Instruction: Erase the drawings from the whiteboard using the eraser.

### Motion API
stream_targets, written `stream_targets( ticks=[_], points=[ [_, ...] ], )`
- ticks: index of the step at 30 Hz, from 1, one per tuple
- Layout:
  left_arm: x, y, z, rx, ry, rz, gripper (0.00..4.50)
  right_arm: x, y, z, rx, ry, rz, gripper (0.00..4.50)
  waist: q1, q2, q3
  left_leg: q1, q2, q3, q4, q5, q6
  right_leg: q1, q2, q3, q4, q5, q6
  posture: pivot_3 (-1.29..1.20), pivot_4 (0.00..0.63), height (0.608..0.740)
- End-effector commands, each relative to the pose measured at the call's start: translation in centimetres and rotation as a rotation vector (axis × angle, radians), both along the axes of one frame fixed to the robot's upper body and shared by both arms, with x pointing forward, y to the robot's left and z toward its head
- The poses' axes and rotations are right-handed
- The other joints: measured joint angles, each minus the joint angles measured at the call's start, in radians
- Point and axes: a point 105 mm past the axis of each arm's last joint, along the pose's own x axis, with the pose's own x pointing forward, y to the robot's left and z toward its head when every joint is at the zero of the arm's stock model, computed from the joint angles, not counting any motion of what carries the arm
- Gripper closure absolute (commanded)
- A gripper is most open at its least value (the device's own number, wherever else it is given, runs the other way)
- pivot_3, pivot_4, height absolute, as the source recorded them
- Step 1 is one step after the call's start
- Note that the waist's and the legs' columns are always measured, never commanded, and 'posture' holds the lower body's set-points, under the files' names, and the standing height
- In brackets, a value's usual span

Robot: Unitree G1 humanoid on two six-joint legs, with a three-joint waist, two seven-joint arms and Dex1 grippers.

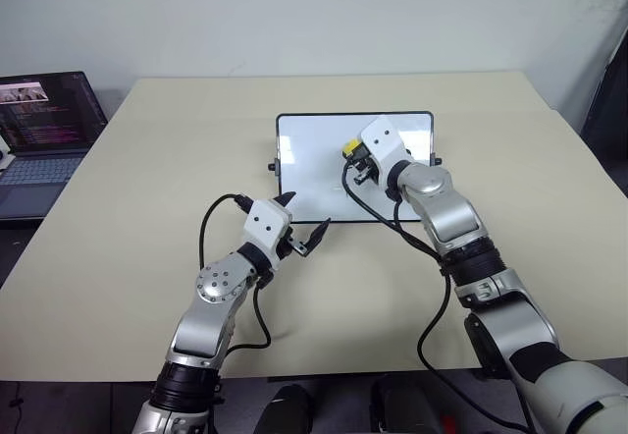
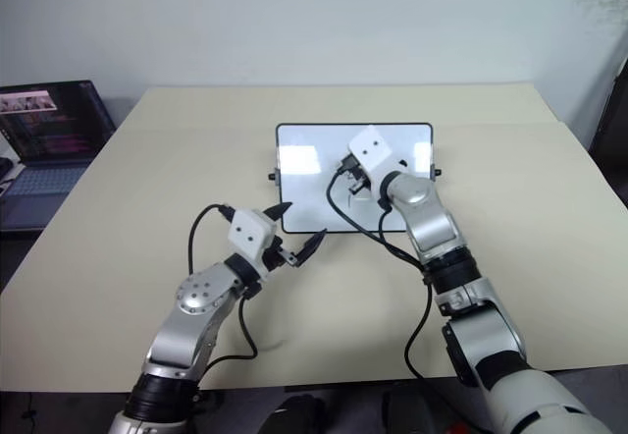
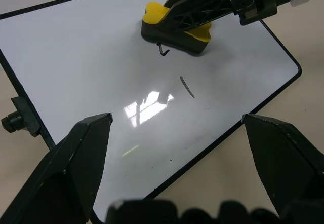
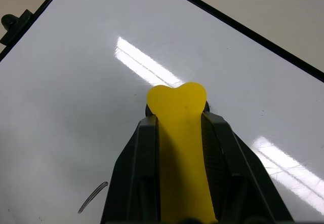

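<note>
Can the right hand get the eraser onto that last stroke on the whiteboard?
Probably yes: the right hand holds the eraser on the whiteboard near the stroke, with bare board between.

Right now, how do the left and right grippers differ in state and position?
The right gripper is shut on the yellow eraser, pressing it to the whiteboard; the left gripper is open and empty. The right is over the board's middle, the left at its near edge. Both have two black fingers.

Beige table [image 1: 147,159], pale wall [image 1: 294,12] behind, open laptop [image 1: 44,135] at left.
</note>
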Motion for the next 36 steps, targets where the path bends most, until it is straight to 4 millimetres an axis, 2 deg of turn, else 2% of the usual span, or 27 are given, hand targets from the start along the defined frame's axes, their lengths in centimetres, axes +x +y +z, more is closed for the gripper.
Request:
stream_targets(
  ticks=[1,12,20,36],
  points=[
    [-0.4,-0.2,1.6,-0.009,-0.061,-0.006,0.00,-0.4,0.6,0.7,0.019,-0.019,0.029,3.64,0.000,0.000,0.000,0.000,0.000,0.000,0.000,0.000,0.000,0.000,0.000,0.000,0.000,0.000,0.000,0.00,0.150,0.740],
    [-0.8,0.3,1.6,-0.005,-0.062,0.010,0.00,-1.5,0.9,-1.2,-0.003,0.032,0.073,3.64,0.000,0.000,0.000,0.000,0.000,0.000,0.000,0.000,0.000,0.000,0.000,0.000,0.000,0.000,0.000,0.00,0.150,0.740],
    [-0.8,0.2,1.6,-0.006,-0.062,0.012,0.00,-1.5,0.7,-1.5,-0.012,0.041,0.070,3.64,0.000,0.000,0.000,0.001,0.000,0.000,0.000,0.000,0.000,0.000,0.000,0.000,0.000,0.000,0.000,0.00,0.150,0.740],
    [-0.3,-0.5,1.8,-0.012,-0.062,-0.012,0.00,-1.0,-4.2,-2.6,-0.112,0.070,-0.056,3.64,0.006,0.000,0.000,0.001,-0.001,-0.001,0.001,0.000,0.000,0.002,0.000,-0.001,0.000,0.000,0.000,0.00,0.150,0.740]
  ],
)
